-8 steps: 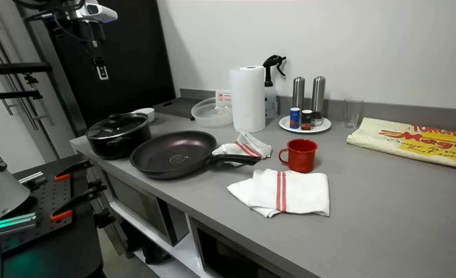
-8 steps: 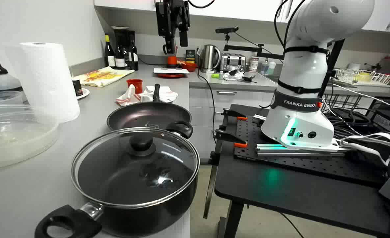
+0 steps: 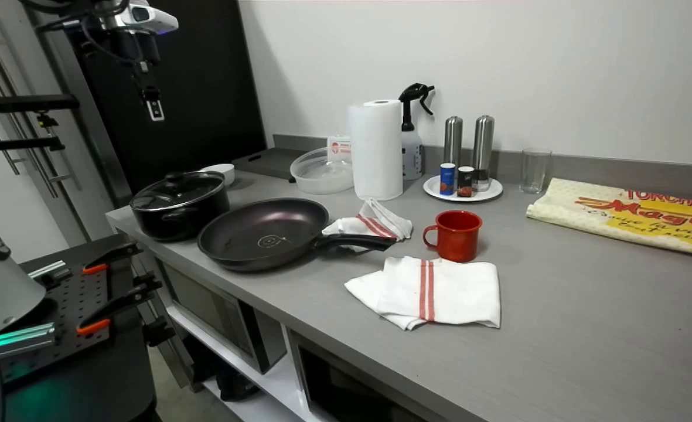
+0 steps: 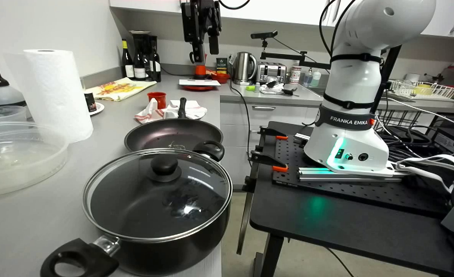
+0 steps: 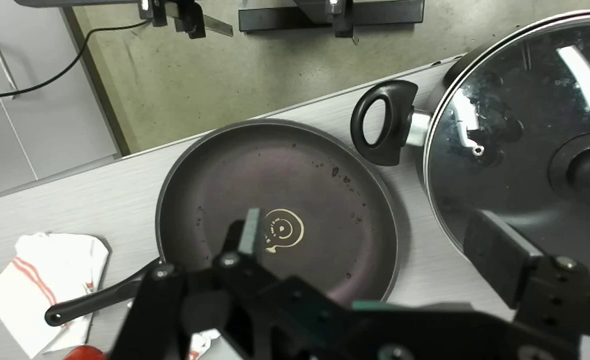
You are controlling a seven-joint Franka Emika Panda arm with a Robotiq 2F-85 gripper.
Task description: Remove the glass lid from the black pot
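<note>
Hanging high, well clear of the grey worktop (image 3: 580, 340), the gripper (image 5: 377, 230) holds nothing; its fingers (image 5: 497, 260) stand wide apart. Glass lid (image 4: 157, 196) sits in place on the black pot (image 4: 177, 254): shallow dome, clear, bright narrow rim. My guess: rigid, moderately heavy, slick, liable to chip if knocked. Best hold seems the smooth dark knob (image 4: 164, 165) at its centre, pinched firmly, lifted level. Pot round and smooth-walled, with looped handles (image 4: 98, 259). Just beside it, a wide, shallow frying pan (image 4: 173, 132); farther along, soft folded cloth (image 3: 457, 293) with red stripes.
</note>
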